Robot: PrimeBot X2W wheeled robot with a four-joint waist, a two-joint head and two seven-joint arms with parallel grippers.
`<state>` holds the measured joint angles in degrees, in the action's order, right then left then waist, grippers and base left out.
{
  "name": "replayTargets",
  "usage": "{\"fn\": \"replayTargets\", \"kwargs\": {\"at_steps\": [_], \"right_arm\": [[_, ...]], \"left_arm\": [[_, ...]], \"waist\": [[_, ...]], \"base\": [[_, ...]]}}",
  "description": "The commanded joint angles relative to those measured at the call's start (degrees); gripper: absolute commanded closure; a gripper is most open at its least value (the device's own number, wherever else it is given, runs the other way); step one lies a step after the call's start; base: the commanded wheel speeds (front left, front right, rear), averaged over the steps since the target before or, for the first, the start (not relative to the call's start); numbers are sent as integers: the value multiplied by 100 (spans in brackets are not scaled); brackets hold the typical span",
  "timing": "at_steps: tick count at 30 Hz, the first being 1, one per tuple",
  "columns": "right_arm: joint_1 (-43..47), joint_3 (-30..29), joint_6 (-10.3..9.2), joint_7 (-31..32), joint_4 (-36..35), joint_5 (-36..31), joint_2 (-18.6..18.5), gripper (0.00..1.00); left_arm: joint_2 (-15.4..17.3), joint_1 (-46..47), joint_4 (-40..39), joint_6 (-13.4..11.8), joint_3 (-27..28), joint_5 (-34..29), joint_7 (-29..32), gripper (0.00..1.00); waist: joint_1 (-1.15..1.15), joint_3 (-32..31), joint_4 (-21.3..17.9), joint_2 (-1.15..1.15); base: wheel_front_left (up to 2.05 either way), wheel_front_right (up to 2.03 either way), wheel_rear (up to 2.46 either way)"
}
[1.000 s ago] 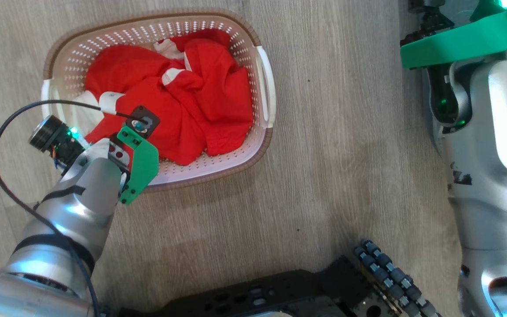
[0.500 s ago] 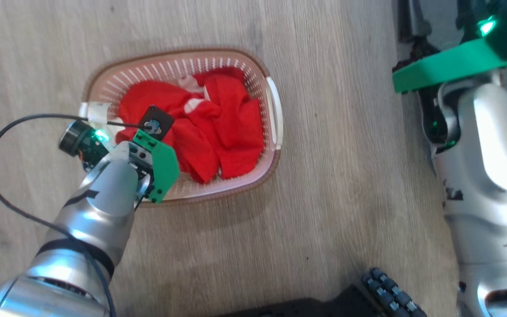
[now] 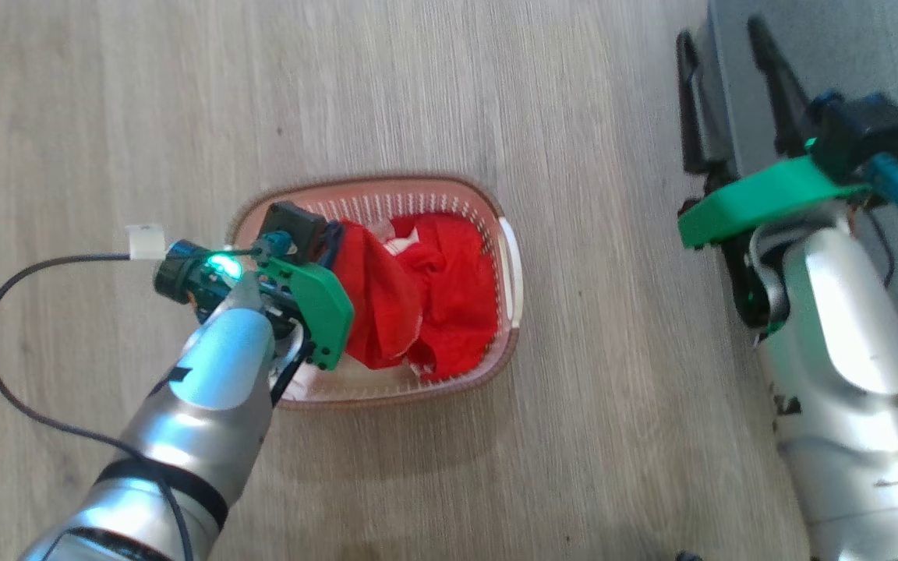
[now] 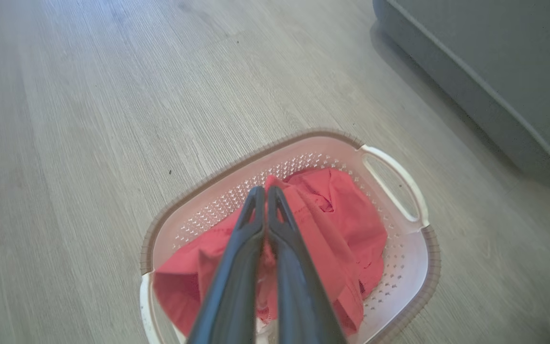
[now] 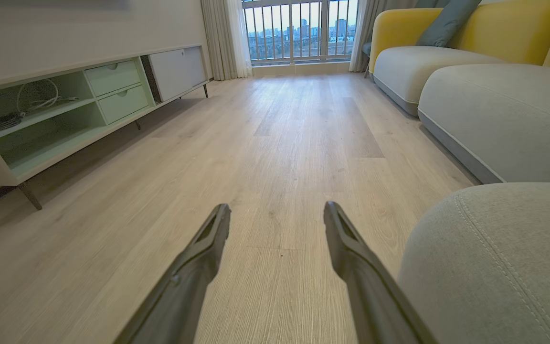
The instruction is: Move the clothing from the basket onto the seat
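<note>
While left fingers (image 4: 246, 239) pinch clothing (image 4: 351, 229) peak over basket (image 4: 198, 210), right fingers (image 5: 208, 248) spread apart.

clothing (image 3: 449, 304): bright red | basket (image 3: 402, 206): cream, perforated, brown rim | seat (image 5: 494, 267): grey

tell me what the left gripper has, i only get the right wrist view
observer: the left gripper is shut on a peak of the red clothing, over the basket.
operator: is it clear of the basket
observer: no, the clothing hangs from the fingertips down into the basket, and most of it lies inside.
operator: which way to the seat from there
observer: the grey seat is on the robot's right of the basket, with bare floor between them.
</note>
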<state>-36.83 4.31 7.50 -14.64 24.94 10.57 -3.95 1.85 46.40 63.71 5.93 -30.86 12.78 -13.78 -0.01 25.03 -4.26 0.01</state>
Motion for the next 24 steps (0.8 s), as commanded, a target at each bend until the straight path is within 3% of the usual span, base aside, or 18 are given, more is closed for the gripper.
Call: {"fn": "replayTargets", "kwargs": {"at_steps": [1,11,24], "right_arm": [[109,133,-1,-36,-126,-13,21,0],[615,226,-1,-36,92,65,-6,0],[1232,346,-1,-36,383,153,1,0]], "left_arm": [[104,1,-267,-16,31,176,-97,100],[103,-142,-1453,-278,-311,1080,-120,100],[103,-27,-2787,-359,-461,1315,-121,100]], "waist": [[1,-355,134,-1],[1,-1122,265,-1],[1,-1964,288,-1]], "base": [[0,0,0],[0,0,0],[0,0,0]]}}
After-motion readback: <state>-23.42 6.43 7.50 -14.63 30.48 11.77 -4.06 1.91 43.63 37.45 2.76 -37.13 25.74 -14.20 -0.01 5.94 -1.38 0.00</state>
